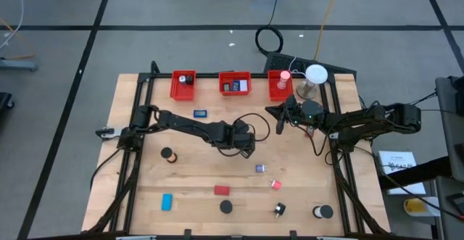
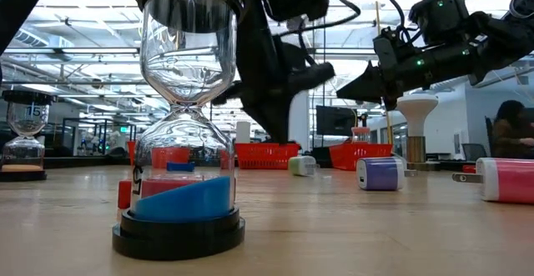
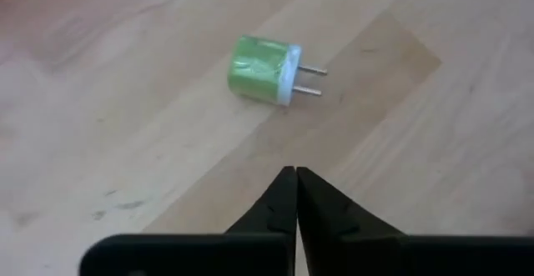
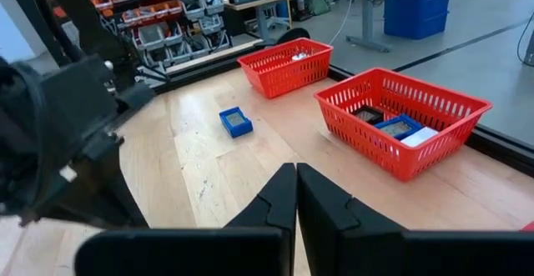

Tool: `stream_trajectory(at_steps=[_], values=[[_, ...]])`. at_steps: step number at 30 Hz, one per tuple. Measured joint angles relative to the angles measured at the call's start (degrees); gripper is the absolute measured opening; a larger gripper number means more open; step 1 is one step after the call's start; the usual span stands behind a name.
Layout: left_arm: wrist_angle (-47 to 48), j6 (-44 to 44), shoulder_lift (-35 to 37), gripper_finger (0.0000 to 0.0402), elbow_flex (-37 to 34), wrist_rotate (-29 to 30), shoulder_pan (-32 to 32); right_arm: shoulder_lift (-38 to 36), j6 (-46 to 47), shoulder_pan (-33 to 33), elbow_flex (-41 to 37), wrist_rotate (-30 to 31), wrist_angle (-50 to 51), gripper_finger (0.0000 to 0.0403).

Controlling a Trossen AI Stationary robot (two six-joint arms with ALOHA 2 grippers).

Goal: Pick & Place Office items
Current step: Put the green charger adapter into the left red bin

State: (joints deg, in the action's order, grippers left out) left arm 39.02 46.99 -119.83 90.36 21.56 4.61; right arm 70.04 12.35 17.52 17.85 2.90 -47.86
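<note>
A few office items already lie in the red bins (image 1: 234, 85), but most remain scattered south of them; the left gripper (image 3: 295, 194) is pinched empty beside the green charger plug (image 3: 262, 69), and the right gripper (image 4: 295, 194) is also closed empty.

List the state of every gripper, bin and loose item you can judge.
Left gripper: shut, empty, above the table.
Right gripper: shut, empty, raised.
Green plug: on its side, prongs out, ahead of the left gripper, not gripped.
Middle bin: upright, holds a few items.
Left bin: upright, at least one item inside.
Hourglass: standing upright on the table.
Purple plug: lying on the table.
</note>
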Motion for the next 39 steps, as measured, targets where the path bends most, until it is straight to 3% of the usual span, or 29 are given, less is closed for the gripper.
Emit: stream_trajectory(at_steps=[7, 14, 18, 22, 28, 39], values=[[-1.74, 0.33, 1.31, 0.0055, 0.05, -0.52, -0.51, 0.00, 0.00, 0.00, 0.00, 0.00, -0.07, 0.0002], [-7.45, -4.66, 0.07, 0.0173, -0.05, 3.74, -0.09, 0.00, 0.01, 0.00, 0.00, 0.00, -0.30, 0.0003], [-7.47, -22.85, 0.33, 0.0242, -0.03, 6.09, -0.81, 0.00, 0.01, 0.00, 0.00, 0.00, -0.17, 0.0002], [-7.67, -45.08, 0.29, 0.0286, -0.03, 0.86, -2.63, 0.00, 0.01, 0.00, 0.00, 0.00, -0.24, 0.0004], [-8.88, -58.26, 0.11, 0.0302, -0.03, -6.84, -7.36, 0.00, 0.01, 0.00, 0.00, 0.00, -0.13, 0.0002], [-11.95, -69.18, -2.50, 0.0265, -0.01, -15.84, -10.28, 0.00, 0.01, 0.00, 0.00, 0.00, -0.19, 0.0002]])
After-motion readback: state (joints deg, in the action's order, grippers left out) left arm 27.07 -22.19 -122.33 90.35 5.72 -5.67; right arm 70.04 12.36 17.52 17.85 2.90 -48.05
